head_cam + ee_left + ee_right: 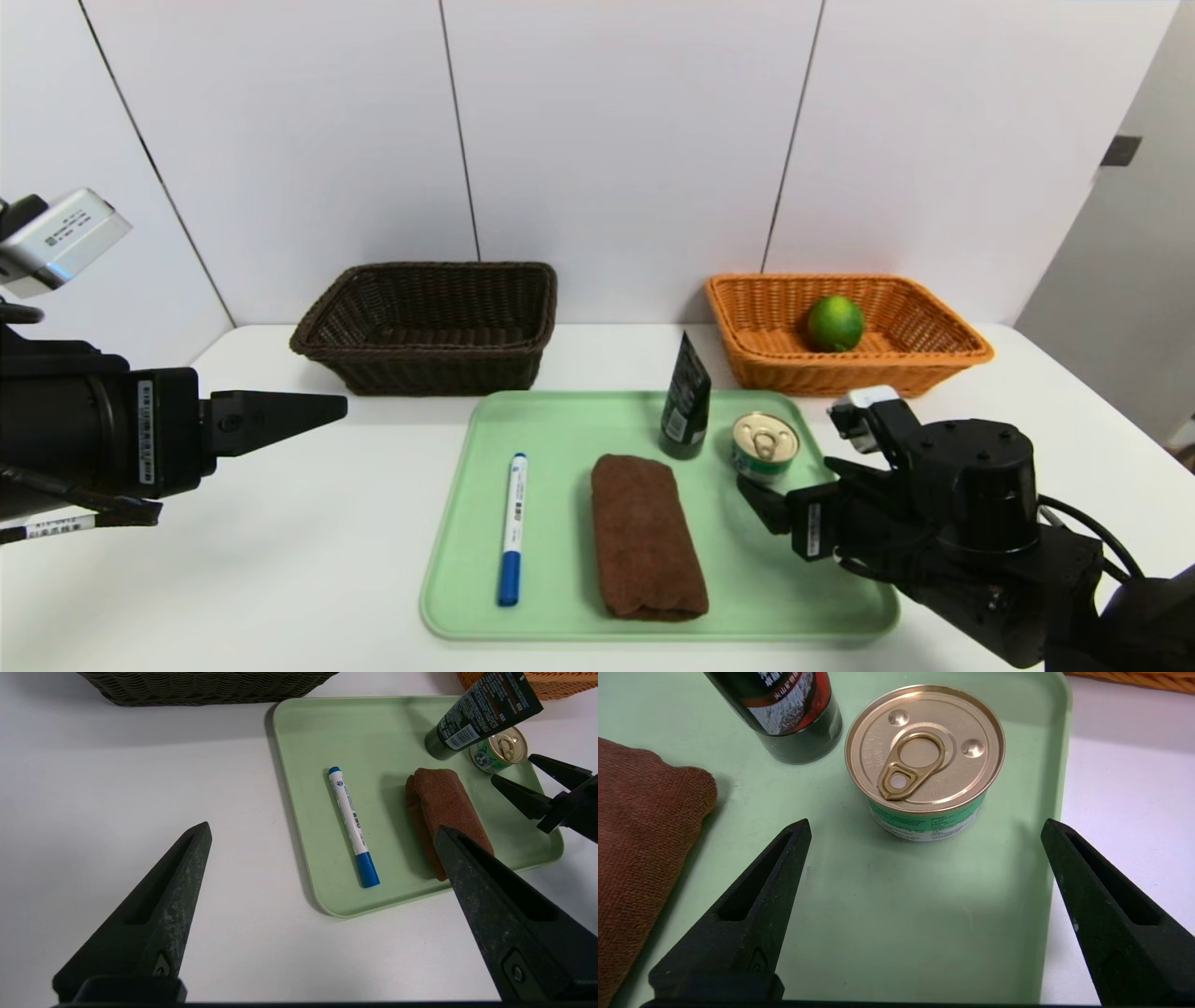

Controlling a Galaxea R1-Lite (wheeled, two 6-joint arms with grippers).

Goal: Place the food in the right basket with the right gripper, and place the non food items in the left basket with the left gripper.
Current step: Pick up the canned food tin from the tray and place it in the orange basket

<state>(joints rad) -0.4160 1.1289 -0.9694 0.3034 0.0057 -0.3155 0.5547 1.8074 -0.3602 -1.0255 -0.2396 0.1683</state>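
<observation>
Facing the tin can (924, 765) with its fingers spread wide, the right tool (924, 830) should clasp the can's rigid, smooth, probably slippery sidewall.

right tool (924, 830) open, left tool (322, 833) open

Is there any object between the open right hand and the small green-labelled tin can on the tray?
Nothing visible. The right hand faces the small green-labelled tin can across bare pale green plastic tray; the dark cosmetic tube stands beside the can.
</observation>
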